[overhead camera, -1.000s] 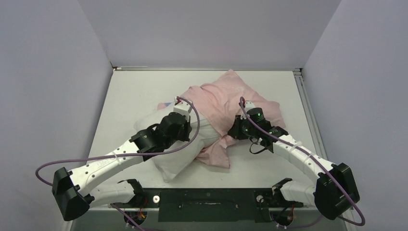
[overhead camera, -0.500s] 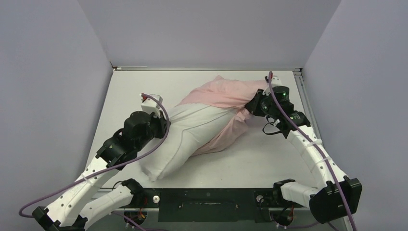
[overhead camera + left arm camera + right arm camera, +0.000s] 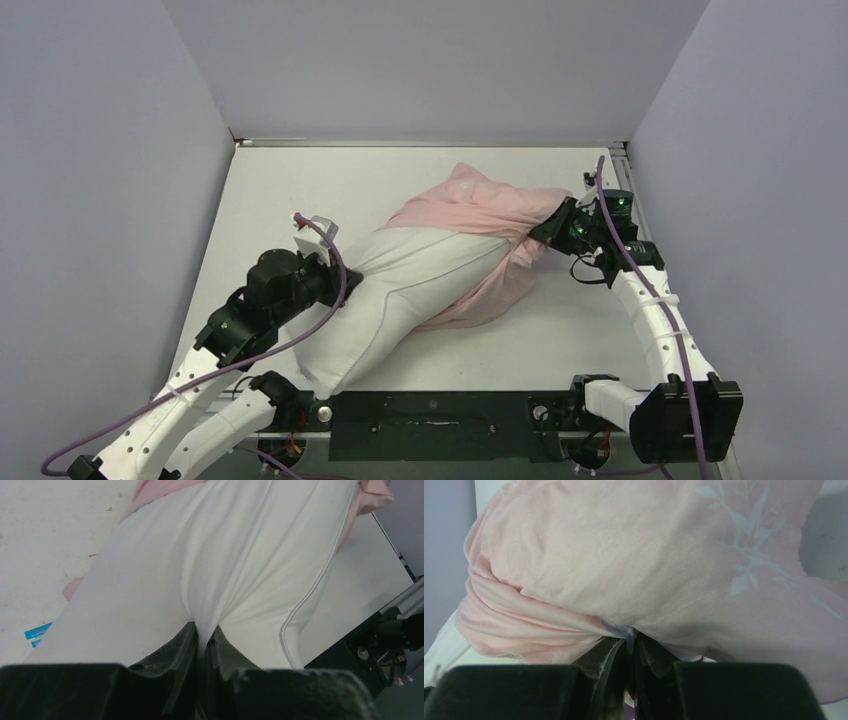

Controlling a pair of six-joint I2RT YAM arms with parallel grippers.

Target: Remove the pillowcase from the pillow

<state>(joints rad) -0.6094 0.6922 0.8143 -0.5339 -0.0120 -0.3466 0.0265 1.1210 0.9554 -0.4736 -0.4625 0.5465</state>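
The plain white pillow [image 3: 400, 290] lies diagonally across the table, its near left half bare. The pale pink pillowcase [image 3: 480, 210] is bunched over its far right end. My left gripper [image 3: 340, 283] is shut on a pinch of the pillow's white fabric [image 3: 200, 580] at its left side. My right gripper [image 3: 545, 232] is shut on a gathered fold of the pillowcase [image 3: 634, 565] at the right, near the table's right edge. The printed purple face is mostly hidden.
The white table [image 3: 290, 190] is walled by grey panels on the left, back and right. A metal rail [image 3: 640, 230] runs along the right edge beside my right arm. A black base bar [image 3: 430, 420] lies along the near edge.
My arms have pulled apart: the left gripper moved near-left with the pillow, the right gripper moved far-right with the pillowcase. More of the white pillow now shows outside the case.
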